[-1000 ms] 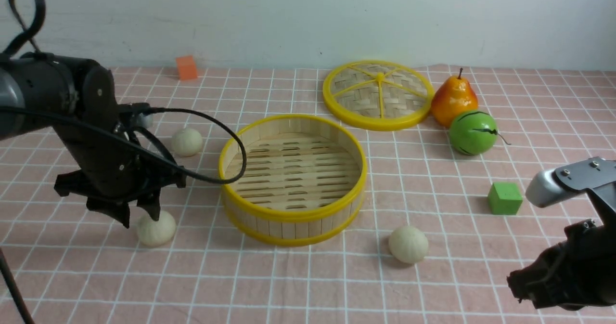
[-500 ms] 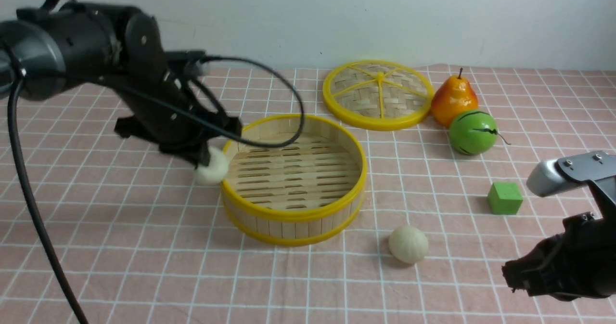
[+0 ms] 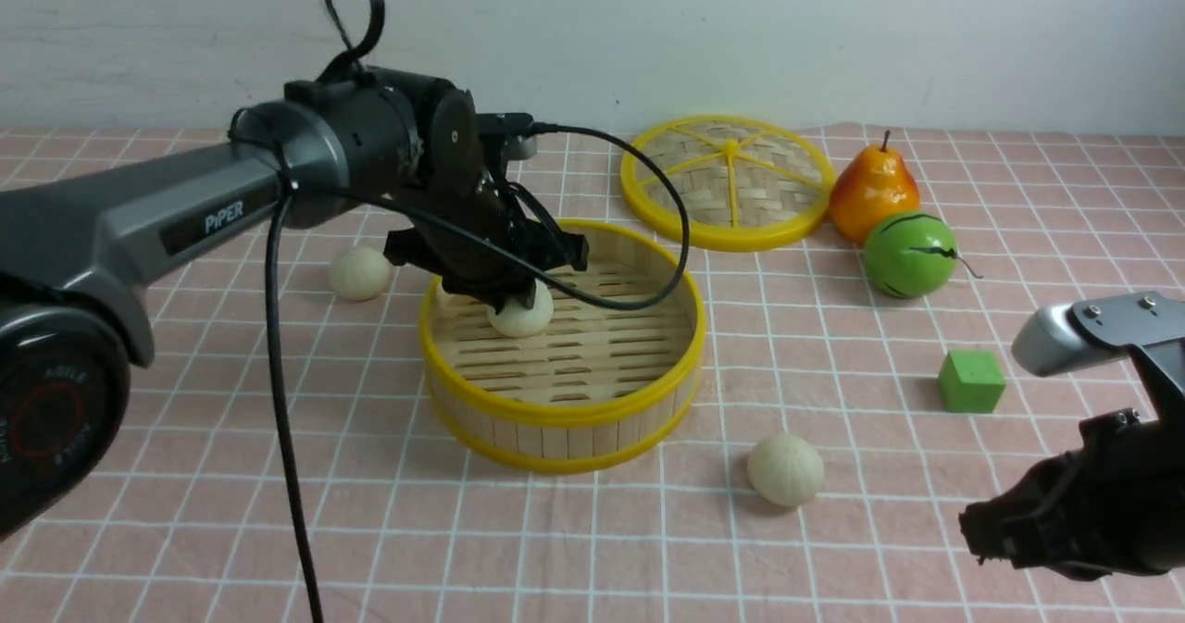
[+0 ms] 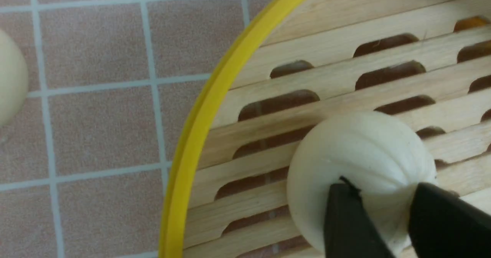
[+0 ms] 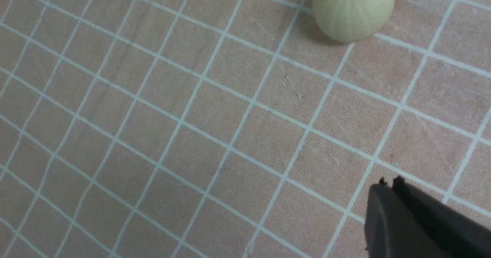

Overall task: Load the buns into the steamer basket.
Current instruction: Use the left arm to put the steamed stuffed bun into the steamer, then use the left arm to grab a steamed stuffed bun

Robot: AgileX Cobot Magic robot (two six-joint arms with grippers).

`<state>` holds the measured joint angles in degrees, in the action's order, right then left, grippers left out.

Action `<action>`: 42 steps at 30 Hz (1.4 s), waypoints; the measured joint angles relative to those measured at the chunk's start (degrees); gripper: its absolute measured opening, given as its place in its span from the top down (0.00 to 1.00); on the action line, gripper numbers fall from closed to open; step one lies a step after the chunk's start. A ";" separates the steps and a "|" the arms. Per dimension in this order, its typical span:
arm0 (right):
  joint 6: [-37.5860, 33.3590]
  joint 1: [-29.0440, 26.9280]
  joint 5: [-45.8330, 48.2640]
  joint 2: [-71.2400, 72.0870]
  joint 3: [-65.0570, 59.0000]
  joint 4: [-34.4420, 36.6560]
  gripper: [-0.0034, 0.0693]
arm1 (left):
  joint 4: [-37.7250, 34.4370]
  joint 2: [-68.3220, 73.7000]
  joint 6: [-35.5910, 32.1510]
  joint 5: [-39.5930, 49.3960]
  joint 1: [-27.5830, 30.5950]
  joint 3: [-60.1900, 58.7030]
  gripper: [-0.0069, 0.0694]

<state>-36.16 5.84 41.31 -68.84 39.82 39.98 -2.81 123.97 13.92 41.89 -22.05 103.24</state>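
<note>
The steamer basket [image 3: 565, 412] stands mid-table, with yellow rims and a slatted floor [image 4: 345, 74]. One cream bun [image 3: 524, 316] sits low inside it at the left rear, on or just above the slats. My left gripper [image 3: 507, 301] is opening at the top of that bun [image 4: 356, 150], its black fingers [image 4: 345, 219] letting go of the soft dough. A second bun [image 3: 359, 272] lies on the cloth left of the basket. A third bun [image 3: 785, 469] lies in front of the basket to the right, ahead of my right gripper [image 3: 974, 532]. In the right wrist view this gripper [image 5: 389, 181] is shut and empty.
The flat woven lid [image 3: 728, 182] lies behind the basket. An orange pear [image 3: 872, 188] and a green striped fruit [image 3: 909, 255] sit to its right. A green cube [image 3: 970, 381] stands near my right arm. The left arm's cable [image 3: 278, 401] hangs down to the cloth.
My left gripper closed on the front-left bun, lifted it and carried it right over the rim. The bun is now down inside the basket. The right arm barely moved.
</note>
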 joint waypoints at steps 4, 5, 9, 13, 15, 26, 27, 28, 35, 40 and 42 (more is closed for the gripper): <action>-0.57 0.00 0.04 0.00 0.00 0.00 0.93 | 1.19 -0.82 0.79 0.59 0.00 0.92 0.40; -1.57 0.00 0.04 0.00 0.00 0.00 0.93 | 3.29 -1.97 0.97 1.93 0.00 2.08 0.34; -3.49 0.00 0.04 0.00 0.00 0.05 0.93 | 11.99 -4.92 1.74 2.82 0.49 5.21 0.29; -3.90 0.00 -0.02 0.00 0.00 0.99 0.92 | 19.85 -5.52 10.22 -0.28 4.37 6.13 0.29; -3.90 0.00 -0.02 0.00 0.00 1.39 0.92 | 20.24 -4.76 13.12 -0.40 5.76 6.19 0.30; -4.52 0.00 -0.29 -0.44 0.00 3.62 0.91 | 14.19 2.86 15.74 -0.53 11.48 5.94 0.37; -4.52 0.00 -0.29 -0.44 0.00 3.77 0.91 | 14.24 3.35 15.76 -0.77 11.48 5.94 0.37; -4.52 0.00 -0.24 -0.44 0.00 3.86 0.91 | 14.24 3.79 15.81 -0.91 11.48 5.94 0.37; -4.52 0.00 -0.24 -0.44 0.00 4.11 0.90 | 15.69 7.43 15.81 -1.67 11.48 5.94 0.49; -4.52 0.00 0.10 -0.44 0.00 4.92 0.89 | 16.15 8.04 15.81 -1.66 11.48 5.94 0.75; -4.57 0.00 0.16 -0.44 0.00 4.97 0.89 | 16.15 7.68 15.81 -1.03 11.48 5.94 0.83</action>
<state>-40.74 5.84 41.47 -69.28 39.82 44.94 13.35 131.66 29.73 40.86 -10.56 109.18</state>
